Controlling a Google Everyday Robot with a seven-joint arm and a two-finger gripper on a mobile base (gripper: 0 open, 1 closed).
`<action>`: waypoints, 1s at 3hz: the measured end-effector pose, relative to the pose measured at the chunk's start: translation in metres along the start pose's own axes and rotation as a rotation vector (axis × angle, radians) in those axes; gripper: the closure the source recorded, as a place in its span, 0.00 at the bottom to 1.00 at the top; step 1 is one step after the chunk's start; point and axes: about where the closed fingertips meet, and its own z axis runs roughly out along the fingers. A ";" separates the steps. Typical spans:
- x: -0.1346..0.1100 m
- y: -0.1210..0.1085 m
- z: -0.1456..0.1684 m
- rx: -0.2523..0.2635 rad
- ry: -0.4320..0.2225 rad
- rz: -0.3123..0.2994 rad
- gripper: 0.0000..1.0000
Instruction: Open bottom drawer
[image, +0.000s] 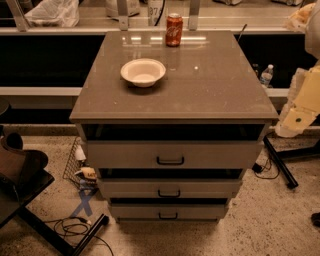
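Note:
The bottom drawer (167, 211) is the lowest and narrowest of three grey-beige fronts on the cabinet, with a small black bar handle (168, 216). Its front sits flush under the mid-sized drawer (169, 188), and none of its inside shows. The tallest drawer (170, 154) is at the top. My arm comes in at the right edge as cream-white links. My gripper (289, 129) hangs at its lower end, beside the cabinet's right front corner well above the cabinet top. It is well above and to the right of the bottom drawer's handle and touches nothing.
A white bowl (143, 71) and a red soda can (174, 30) stand on the cabinet top (210, 90). A water bottle (266, 75) is behind on the right. Black stand legs (280, 162) and cables (75, 227) lie on the floor on both sides. A dark chair (20, 170) is at left.

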 end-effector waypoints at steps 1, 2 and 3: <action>0.000 0.000 0.000 0.000 0.000 0.000 0.00; -0.002 0.008 0.007 0.015 -0.002 -0.007 0.00; 0.003 0.028 0.031 0.026 -0.026 -0.002 0.00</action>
